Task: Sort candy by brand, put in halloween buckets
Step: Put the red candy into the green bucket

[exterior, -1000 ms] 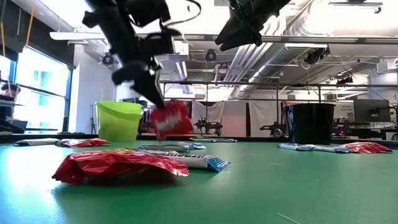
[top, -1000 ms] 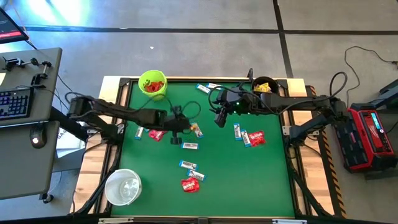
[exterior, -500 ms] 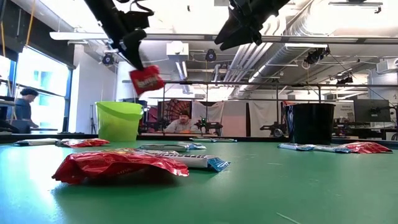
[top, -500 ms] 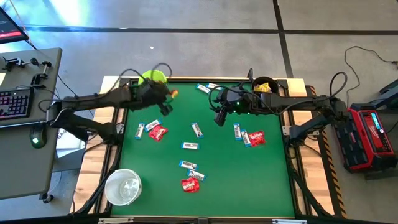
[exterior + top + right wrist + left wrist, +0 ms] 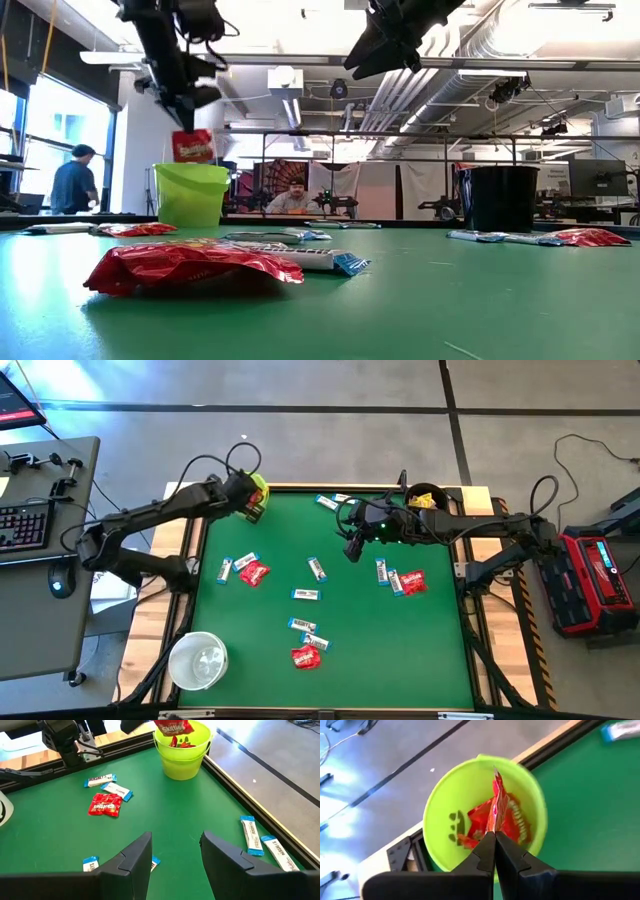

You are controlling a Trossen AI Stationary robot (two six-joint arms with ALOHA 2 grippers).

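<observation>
Spanning most of the high view, green table (image 5: 340, 620) carries 3 buckets: white bucket (image 5: 197, 660) at near-left corner, lime bucket (image 5: 191, 193) at far-left corner, black bucket (image 5: 425, 496) at far-right edge w/ yellow packets inside.

Left arm reaches to the far-left corner; left gripper (image 5: 494, 844) sits right above the lime bucket, fingers pinched shut on a red packet (image 5: 193, 146) that hangs just over the rim. More red packets already lie in that bucket.

Right arm stretches in from the right; right gripper (image 5: 353, 546) hovers over the table's far-centre part, jaws apart w/ nothing between them.

Loose candy on the table: red packet + 2 white-blue bars (image 5: 224, 570) left of centre, 2 bars (image 5: 316, 568) mid-table, red packet (image 5: 412, 581) w/ 2 bars at right, red packet (image 5: 305, 656) w/ 2 bars nearer the front, 2 bars (image 5: 327, 502) by the far edge.

Low view: 2 people in the room behind.
</observation>
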